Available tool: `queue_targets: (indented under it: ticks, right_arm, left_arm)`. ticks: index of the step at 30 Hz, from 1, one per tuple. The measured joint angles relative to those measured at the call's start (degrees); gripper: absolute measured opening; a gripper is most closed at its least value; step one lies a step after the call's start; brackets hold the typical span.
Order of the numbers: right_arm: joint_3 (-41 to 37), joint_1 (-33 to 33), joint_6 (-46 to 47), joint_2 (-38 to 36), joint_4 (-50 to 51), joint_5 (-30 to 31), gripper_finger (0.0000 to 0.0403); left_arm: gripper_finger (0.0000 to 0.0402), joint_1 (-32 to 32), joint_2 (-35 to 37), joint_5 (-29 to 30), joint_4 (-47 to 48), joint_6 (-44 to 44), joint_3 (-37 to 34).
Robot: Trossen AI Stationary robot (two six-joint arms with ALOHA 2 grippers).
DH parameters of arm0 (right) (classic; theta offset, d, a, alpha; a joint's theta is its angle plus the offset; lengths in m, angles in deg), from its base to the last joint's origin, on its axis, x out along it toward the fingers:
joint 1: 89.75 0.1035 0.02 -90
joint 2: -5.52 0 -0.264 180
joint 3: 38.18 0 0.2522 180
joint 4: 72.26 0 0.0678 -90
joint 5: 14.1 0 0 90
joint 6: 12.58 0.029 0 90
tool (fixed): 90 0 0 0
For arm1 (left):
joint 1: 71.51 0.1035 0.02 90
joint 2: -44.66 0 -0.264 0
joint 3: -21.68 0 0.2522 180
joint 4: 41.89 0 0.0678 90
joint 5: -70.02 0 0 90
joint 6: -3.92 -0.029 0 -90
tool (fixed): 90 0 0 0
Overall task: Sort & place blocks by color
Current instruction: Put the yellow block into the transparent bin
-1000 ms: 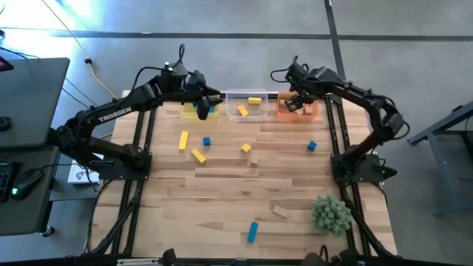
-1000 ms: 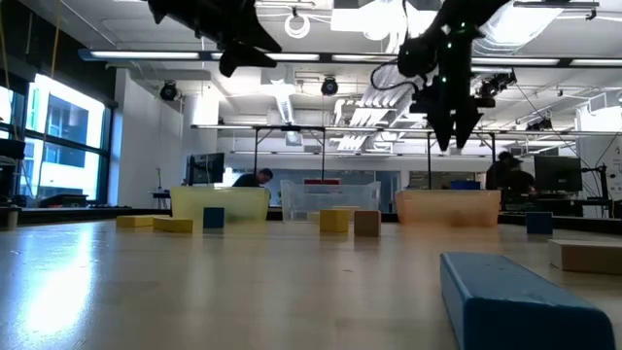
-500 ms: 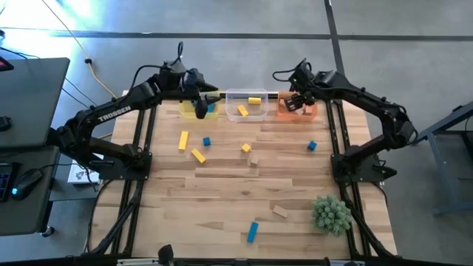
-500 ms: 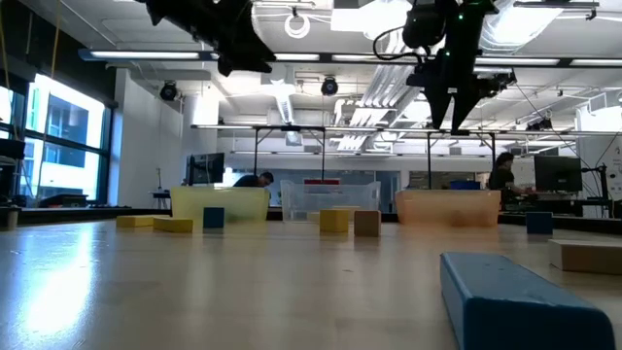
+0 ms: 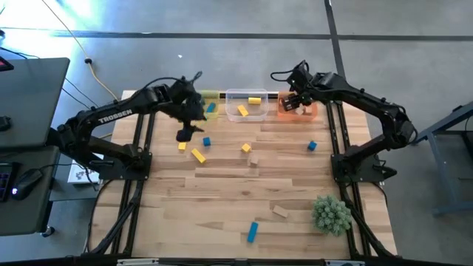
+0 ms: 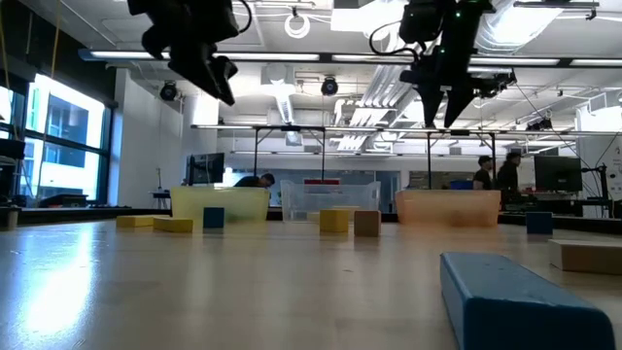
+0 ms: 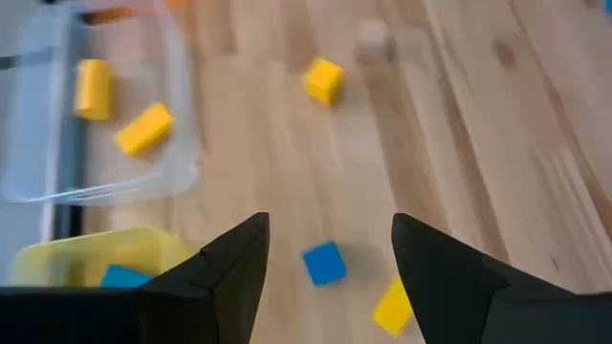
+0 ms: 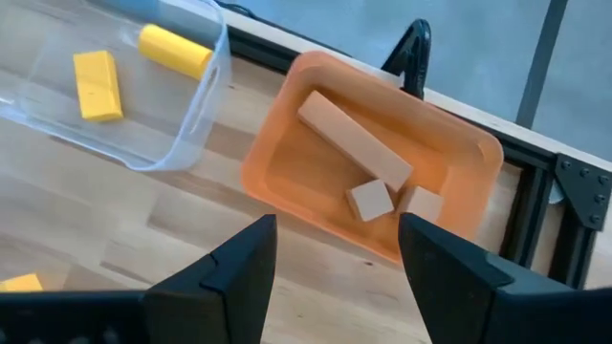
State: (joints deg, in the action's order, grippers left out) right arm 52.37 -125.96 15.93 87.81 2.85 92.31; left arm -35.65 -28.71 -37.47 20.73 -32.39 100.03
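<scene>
Translucent orange bin (image 8: 382, 182) holds tan wood bar (image 8: 354, 143), two cubes.

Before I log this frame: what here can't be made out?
- Yellow bin contents: left arm covers part in high view; left wrist view's edge cuts it.
- Yellow bar beside the left pincer: mostly hidden beneath it, high view.
- Tan cube: blurred in left wrist view.

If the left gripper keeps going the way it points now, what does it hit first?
Most likely the small blue cube, which lies on the table between the open fingers of the left gripper. A yellow block lies just beside it; depth is unclear.
</scene>
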Motion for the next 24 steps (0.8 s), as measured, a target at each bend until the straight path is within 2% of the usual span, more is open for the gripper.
queue_targets:
  ticks: [5,11,24]
  right_arm:
    - [0.0,0.0,0.2,0.0,-1.2,0.0,0.0208]
    - [0.0,0.0,0.8,0.0,-1.6,-0.1,0.0208]
    - [0.0,0.0,-1.8,0.0,-1.8,-0.3,0.0208]
  left_arm:
    - [0.0209,-3.6,-1.6,1.0,3.6,-3.2,0.0]
    - [0.0209,-7.9,-6.0,7.7,5.4,-5.9,0.0]
    - [0.0209,-15.3,-14.6,9.8,7.3,-7.5,0.0]
